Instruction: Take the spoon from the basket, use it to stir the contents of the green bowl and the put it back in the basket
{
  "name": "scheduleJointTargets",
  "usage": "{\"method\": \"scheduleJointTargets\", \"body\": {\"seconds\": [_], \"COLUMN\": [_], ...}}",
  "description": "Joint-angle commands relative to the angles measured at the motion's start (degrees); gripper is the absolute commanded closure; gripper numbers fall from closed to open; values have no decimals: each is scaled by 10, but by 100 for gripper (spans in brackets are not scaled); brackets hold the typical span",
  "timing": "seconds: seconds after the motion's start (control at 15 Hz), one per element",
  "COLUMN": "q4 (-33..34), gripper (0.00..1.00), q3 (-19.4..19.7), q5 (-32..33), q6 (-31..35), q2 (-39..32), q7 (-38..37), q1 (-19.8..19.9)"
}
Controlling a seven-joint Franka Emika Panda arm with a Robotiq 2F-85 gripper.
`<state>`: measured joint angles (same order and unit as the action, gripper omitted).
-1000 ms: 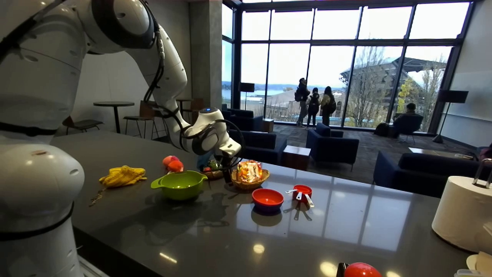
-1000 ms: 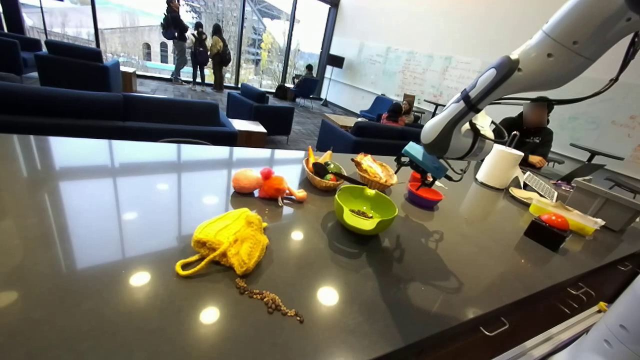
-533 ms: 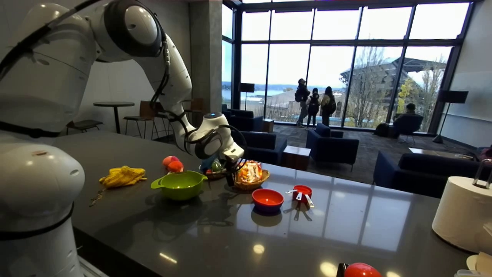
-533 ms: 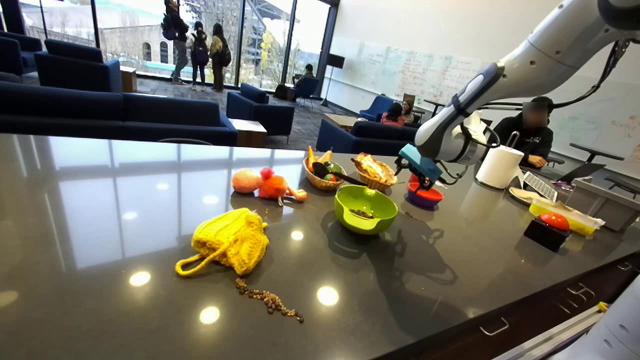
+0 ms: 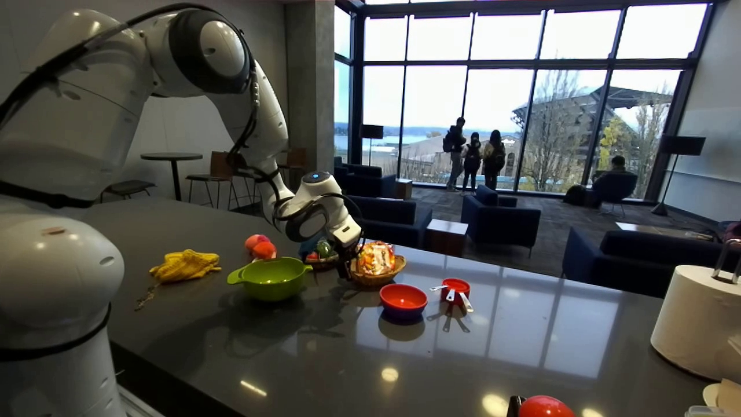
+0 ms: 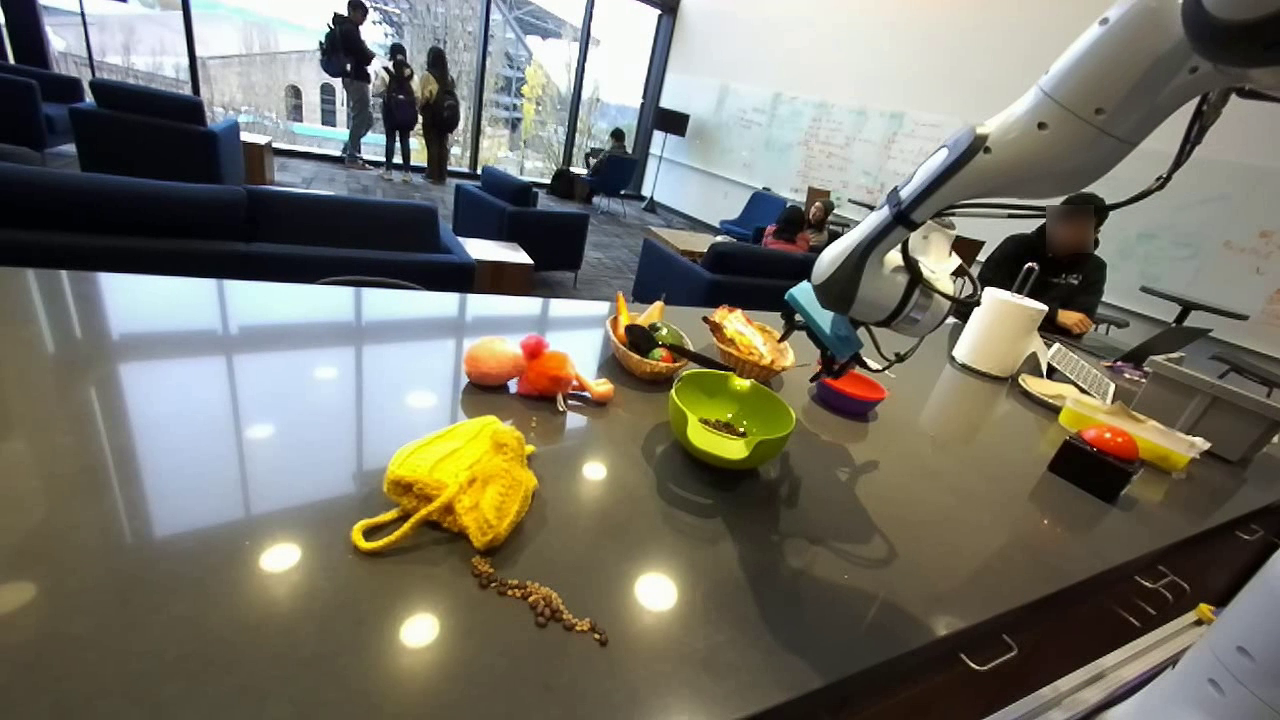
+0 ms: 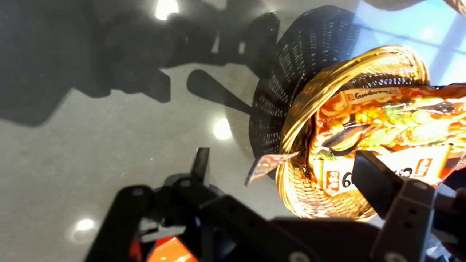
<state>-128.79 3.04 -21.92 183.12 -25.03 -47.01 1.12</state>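
Hand [image 7: 281,156] got nudged closer to basket [image 7: 316,100] since earlier frame; jaws spread, nothing held. What's probably spoon handle [image 7: 270,163] is poked out past basket's left rim in wrist view. Noodle packet [image 7: 393,120] or rim could get snagged if handle's approached off-line.

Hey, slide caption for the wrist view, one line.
Open gripper near a woven basket holding a food packet, a likely spoon handle poking out.

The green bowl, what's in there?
Small brown bits lie at the bottom of the green bowl in an exterior view. Its near wall hides part of the bottom, so I can't tell how much there is.
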Motion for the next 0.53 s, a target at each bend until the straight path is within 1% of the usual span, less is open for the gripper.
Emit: {"method": "scheduleJointTargets", "body": {"seconds": [0.0,0.33,0.47], "q4": [-2,-9,-9], "gripper": [0,0,0], "q3": [-37,-49,-53], "q5": [-15,-11,-11], "q6": [36,65,66], "q2": [-7,-13,-14], "q7": [-5,-12,-15], "q1": [31,49,56]}}
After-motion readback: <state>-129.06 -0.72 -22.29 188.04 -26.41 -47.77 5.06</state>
